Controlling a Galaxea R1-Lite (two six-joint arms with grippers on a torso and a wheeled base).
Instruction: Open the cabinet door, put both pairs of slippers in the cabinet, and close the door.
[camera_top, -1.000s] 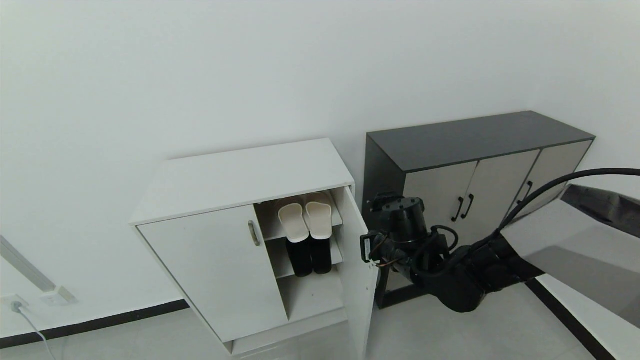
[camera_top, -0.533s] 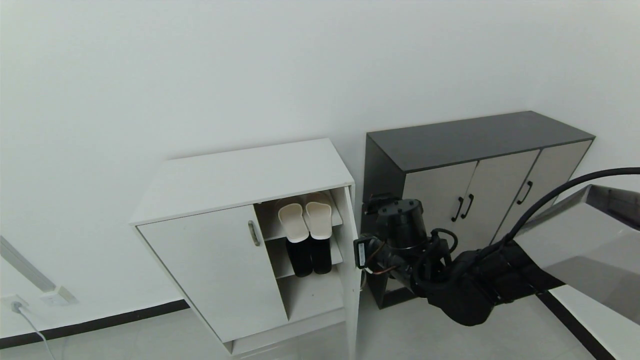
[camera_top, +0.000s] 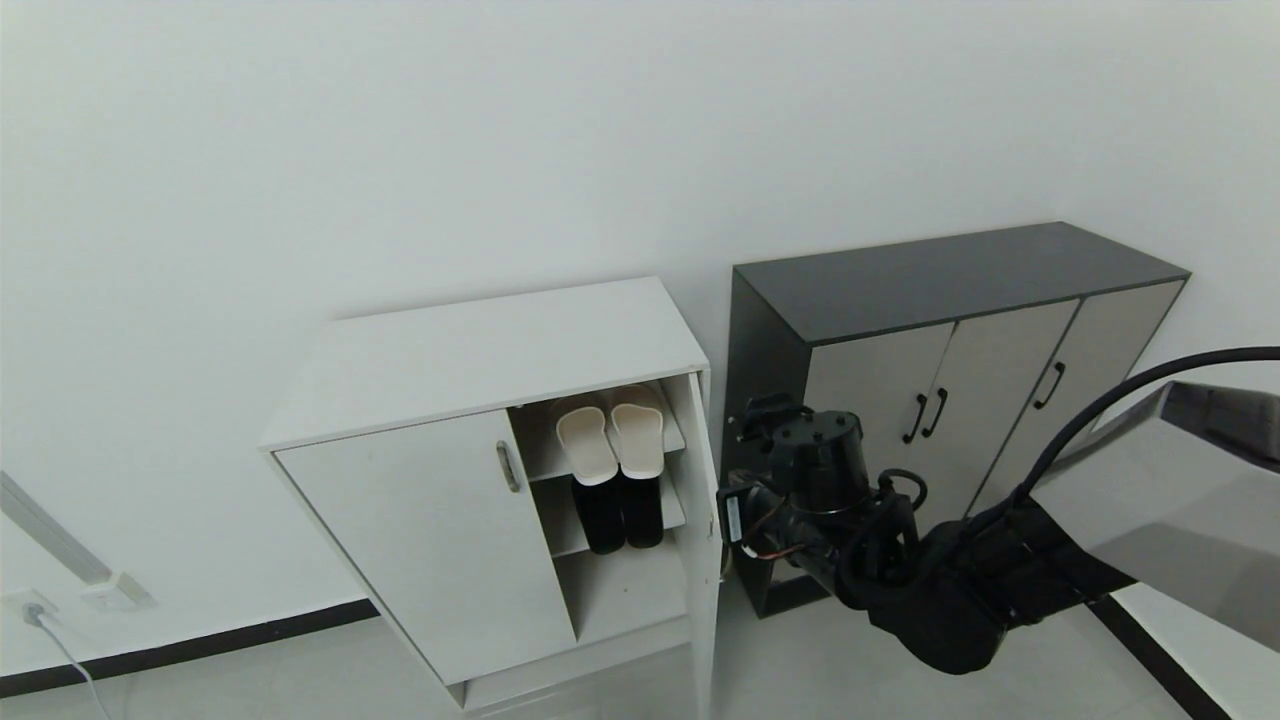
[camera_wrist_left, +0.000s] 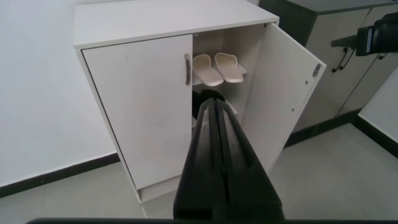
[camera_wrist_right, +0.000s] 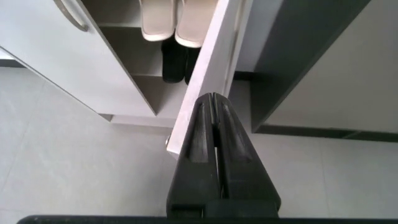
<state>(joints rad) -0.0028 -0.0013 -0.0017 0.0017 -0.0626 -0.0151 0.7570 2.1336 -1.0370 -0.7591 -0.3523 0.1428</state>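
The white cabinet (camera_top: 480, 360) has its left door (camera_top: 430, 540) closed and its right door (camera_top: 705, 540) swung out, edge-on in the head view. White slippers (camera_top: 610, 440) lie on the top shelf, with black slippers (camera_top: 620, 515) on the shelf below. My right gripper (camera_wrist_right: 213, 99) is shut and empty, its tips against the outer side of the open door (camera_wrist_right: 208, 62). The right wrist (camera_top: 820, 470) hangs just right of that door. My left gripper (camera_wrist_left: 214, 102) is shut and empty, held back in front of the cabinet, pointing at the black slippers (camera_wrist_left: 211, 96).
A dark cabinet (camera_top: 950, 330) with grey doors stands close to the right of the white one, behind my right arm. A wall socket with a cable (camera_top: 30, 608) sits low at the far left. Bare tiled floor (camera_top: 850, 680) lies in front.
The right door has swung a little toward the cabinet as my right arm pushed left; in the last half second the wrist drew slightly back right and the door stayed.
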